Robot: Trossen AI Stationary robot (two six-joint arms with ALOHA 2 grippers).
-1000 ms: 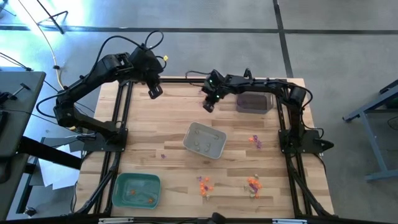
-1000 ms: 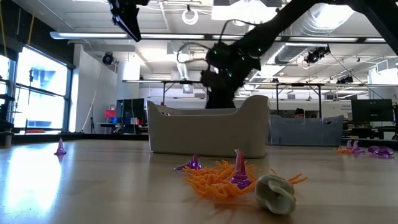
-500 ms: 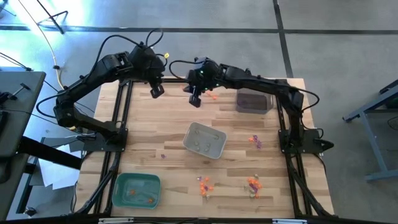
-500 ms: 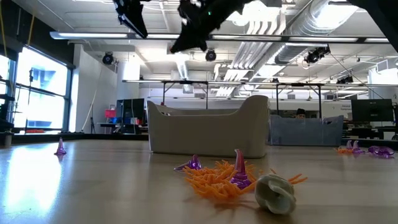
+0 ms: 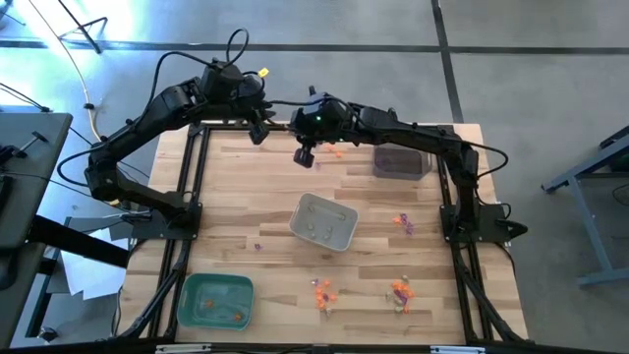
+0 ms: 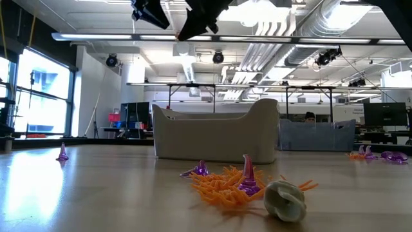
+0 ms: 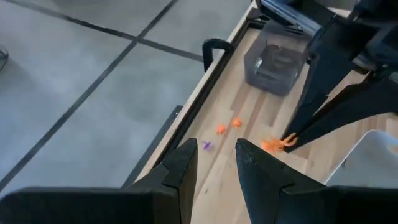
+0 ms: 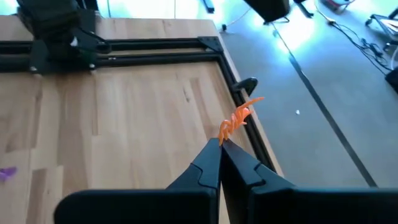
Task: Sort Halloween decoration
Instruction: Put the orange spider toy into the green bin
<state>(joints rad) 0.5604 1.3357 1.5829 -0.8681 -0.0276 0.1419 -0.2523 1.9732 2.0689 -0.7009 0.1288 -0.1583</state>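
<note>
My right gripper (image 8: 221, 142) is shut on an orange spiky trinket (image 8: 240, 116), high above the table's far left part (image 5: 305, 155). My left gripper (image 7: 214, 149) hangs open close beside it (image 5: 257, 133), with nothing between its fingers, and looks at that trinket (image 7: 273, 145). Other Halloween decoration lies on the table: orange bits by the far edge (image 5: 334, 150), purple ones (image 5: 403, 223), and orange heaps near the front (image 5: 323, 292) (image 5: 400, 291). In the low view a heap of orange pieces, purple cones and a whitish piece (image 6: 283, 198) lies up front. My right gripper pinches one end of the orange trinket (image 8: 225, 134) between its two fingertips. The fingers slant downward. The rest of the trinket sticks out beyond the tips, lifted clear of the table.
A grey tray (image 5: 322, 221) stands mid-table, a green tray (image 5: 216, 300) at the near left corner and a dark tray (image 5: 401, 160) at the far right. Black frame rails run along the left, right and far edges. Bare wood lies between the trays.
My right gripper, shut all along, has risen from low over the table beside the dark tray, gone toward the table's left and far edge, and rolled. The orange trinket now hangs clear in the air. My left gripper has tipped up and swung slightly toward the right gripper.
</note>
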